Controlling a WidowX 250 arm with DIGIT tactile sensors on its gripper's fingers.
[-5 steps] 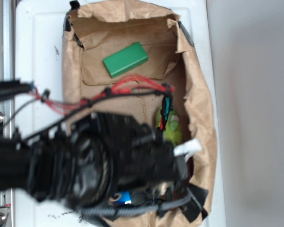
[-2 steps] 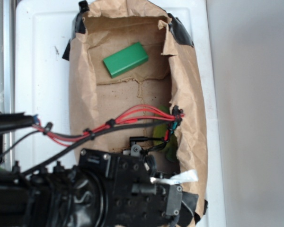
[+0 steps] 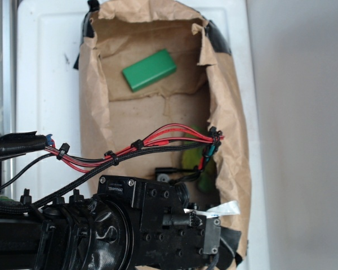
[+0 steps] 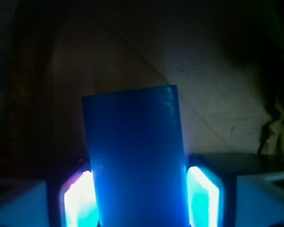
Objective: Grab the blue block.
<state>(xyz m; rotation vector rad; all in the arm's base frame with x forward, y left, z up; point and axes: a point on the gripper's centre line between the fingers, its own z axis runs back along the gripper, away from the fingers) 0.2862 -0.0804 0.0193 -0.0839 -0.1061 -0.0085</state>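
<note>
The blue block (image 4: 135, 156) fills the middle of the wrist view, a smooth solid-blue slab standing between my fingers. My gripper (image 4: 139, 194) is shut on it, with the left pad (image 4: 78, 201) and the right pad (image 4: 203, 196) pressed against its two sides. Behind the block is the dim brown paper of the bag. In the exterior view the black arm (image 3: 141, 225) reaches into the bag's near end and hides both the gripper and the blue block.
An open brown paper bag (image 3: 231, 124) lies on a white surface (image 3: 45, 84). A green block (image 3: 149, 70) rests at the bag's far end. A fuzzy yellow-green toy (image 3: 196, 163) sits by the right wall, under red and black cables (image 3: 158, 143).
The arm has dropped lower in the exterior view and settled. A bit of blue seen under it a second ago is now covered. The bag's walls have shifted.
</note>
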